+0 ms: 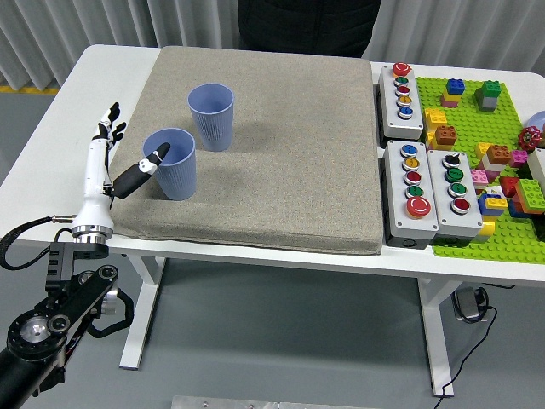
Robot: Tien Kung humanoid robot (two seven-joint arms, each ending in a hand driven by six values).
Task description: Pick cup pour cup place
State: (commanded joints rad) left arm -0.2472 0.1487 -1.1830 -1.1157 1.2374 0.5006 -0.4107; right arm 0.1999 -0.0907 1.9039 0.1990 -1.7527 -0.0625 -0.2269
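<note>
Blue near cup (173, 164) unmarked, beside spread left hand (115, 162).

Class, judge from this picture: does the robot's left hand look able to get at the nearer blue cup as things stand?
Probably yes. The left hand is open just left of the nearer blue cup, its thumb at the rim, with nothing between them on the grey mat. The farther cup stands clear behind.

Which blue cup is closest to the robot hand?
The front blue cup, nearer the table's front edge and further left. The left robot hand is right beside it, thumb by its rim. The other blue cup stands behind it, further from the hand.
</note>
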